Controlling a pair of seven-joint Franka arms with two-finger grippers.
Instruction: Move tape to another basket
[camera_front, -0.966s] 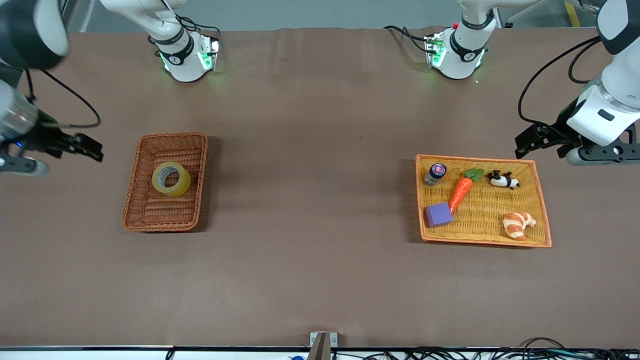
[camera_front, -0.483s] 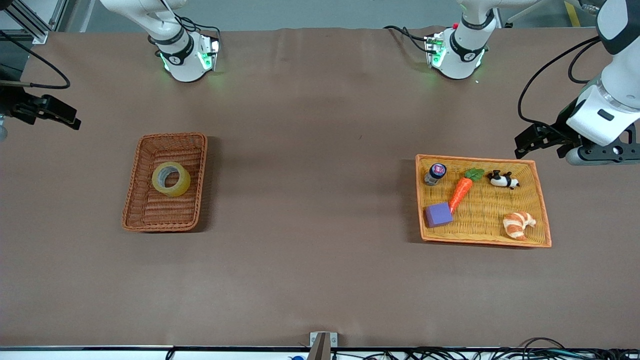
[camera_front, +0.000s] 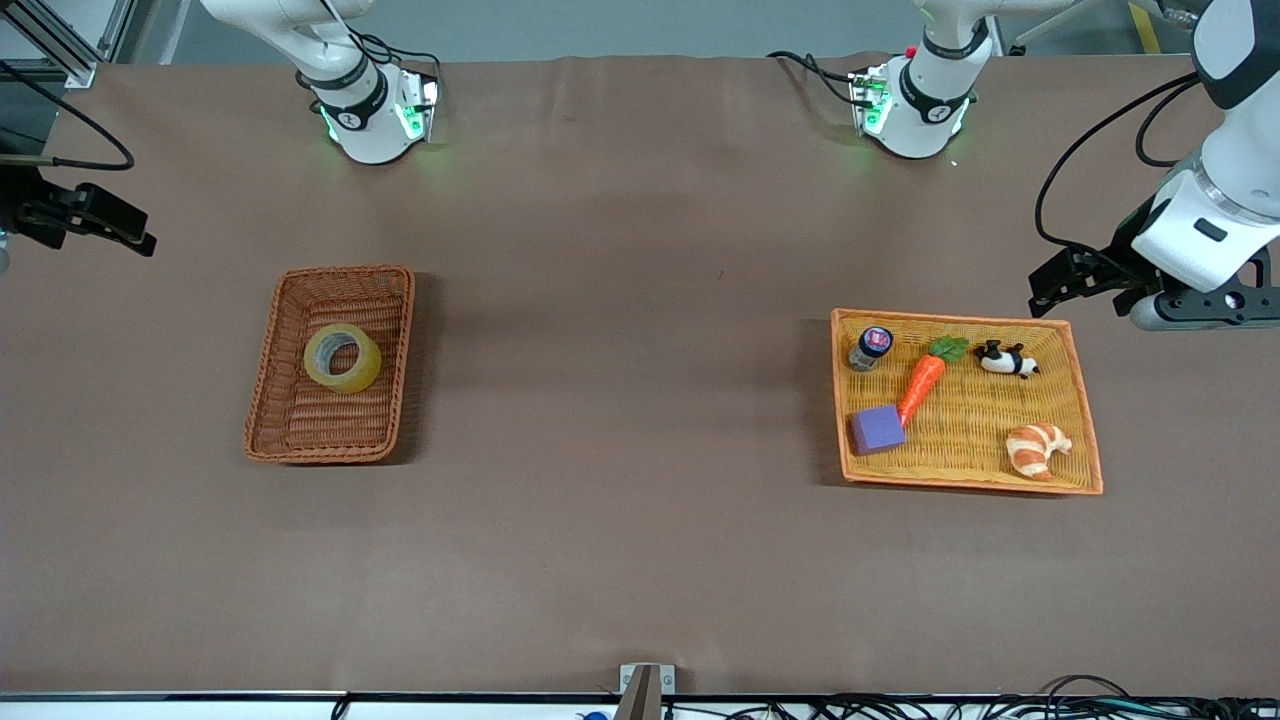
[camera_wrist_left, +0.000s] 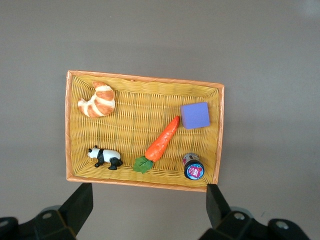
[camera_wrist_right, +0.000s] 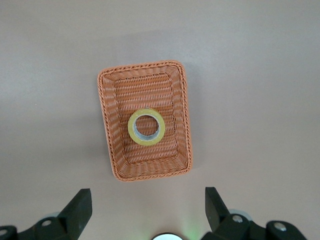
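The right gripper (camera_front: 95, 222) hangs high over the tabletop's edge at the right arm's end, its jaws spread wide with nothing between them. The fingers (camera_wrist_right: 77, 210) frame bare tabletop in the right wrist view, with the basket (camera_wrist_right: 107, 127) well apart from them. The tape (camera_front: 342, 358) lies flat in the middle of that reddish-brown basket (camera_front: 275, 400), hole up, touched by neither gripper.

The left gripper (camera_front: 1085, 282) waits over the tabletop at the left arm's end, just beside the tray's (camera_front: 1085, 420) corner farthest from the front camera, jaws equally wide and empty. In the yellow-orange tray lie a carrot (camera_front: 922, 380), a purple block (camera_front: 877, 430), a croissant (camera_front: 1037, 449), a toy panda (camera_front: 1006, 359) and a small jar (camera_front: 870, 347).
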